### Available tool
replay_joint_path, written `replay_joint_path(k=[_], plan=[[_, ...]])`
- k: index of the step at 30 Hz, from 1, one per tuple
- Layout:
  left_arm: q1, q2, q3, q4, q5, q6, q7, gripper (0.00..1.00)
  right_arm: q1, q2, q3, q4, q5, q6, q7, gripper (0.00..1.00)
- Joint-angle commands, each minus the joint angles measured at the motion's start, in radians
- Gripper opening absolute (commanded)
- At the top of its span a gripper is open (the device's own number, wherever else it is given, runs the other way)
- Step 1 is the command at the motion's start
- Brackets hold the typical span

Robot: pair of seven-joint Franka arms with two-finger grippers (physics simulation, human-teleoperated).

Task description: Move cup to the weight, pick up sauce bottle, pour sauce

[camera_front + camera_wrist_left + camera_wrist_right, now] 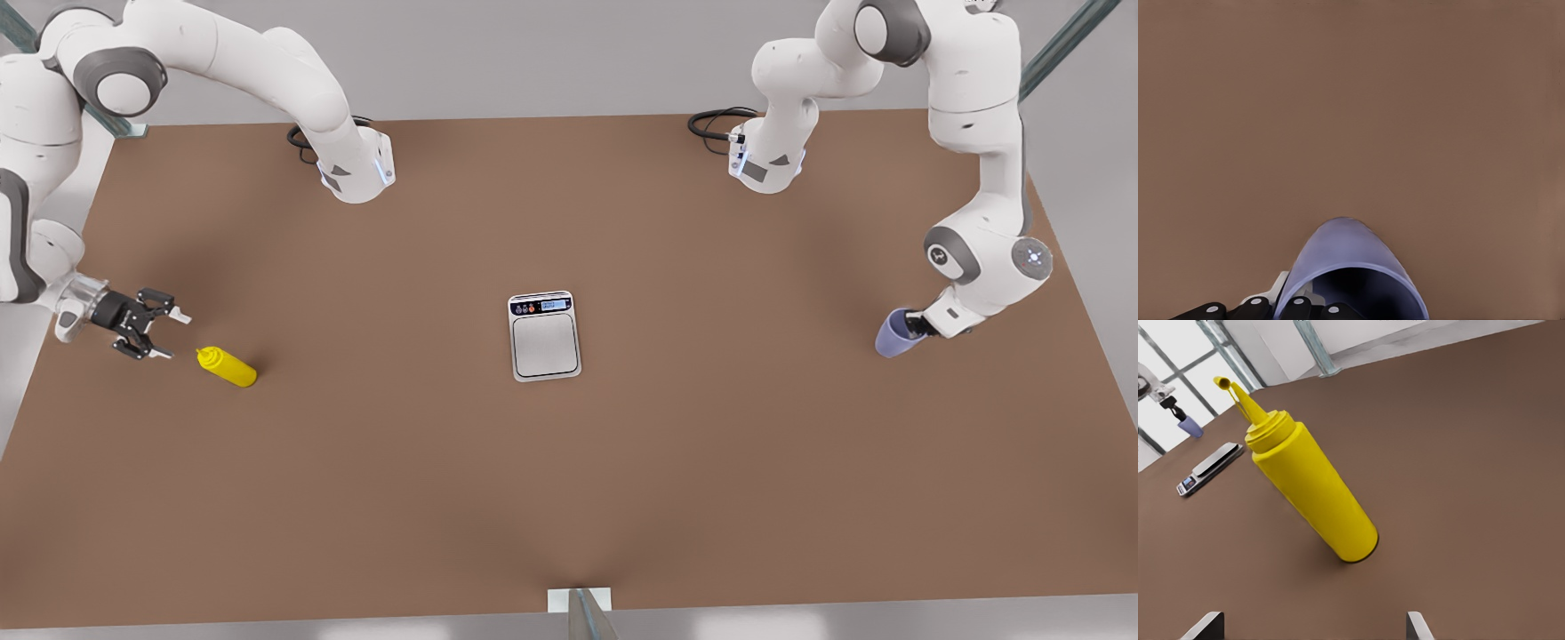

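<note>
Bare table [569, 498] separates weight [545, 336] from cup [894, 335].

Readable marks are few. The weight [545, 336], at the centre of the front view, carries a dark display strip along its upper edge with a lit pale-blue readout; the digits are too small to make out. Small coloured button marks sit left of the readout, not legible. In the right wrist view, upper left of the frame, the weight [1210, 469] shows the same strip edge-on, nothing readable. One arm joint [939, 256] at the right of the front view bears a small round logo, unreadable. The sauce bottle [1310, 487] is plain, no label.
</note>
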Motion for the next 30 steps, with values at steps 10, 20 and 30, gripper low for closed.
replay_joint_path(k=[10, 20, 30], plan=[[-0.225, -0.025, -0.054, 0.109, -0.201, -0.114, -0.358, 0.23, 0.025, 0.015, 0.009, -0.020, 0.077, 0.009, -0.368, 1.00], [-0.777, 0.062, -0.054, 0.276, -0.194, -0.117, -1.152, 0.23, 0.074, 0.087, 0.009, 0.015, 0.079, 0.003, -0.430, 1.00], [-0.986, 0.249, -0.106, 0.572, -0.177, -0.201, -1.617, 0.23, 0.129, 0.125, 0.025, 0.034, 0.097, 0.003, -0.430, 1.00]])
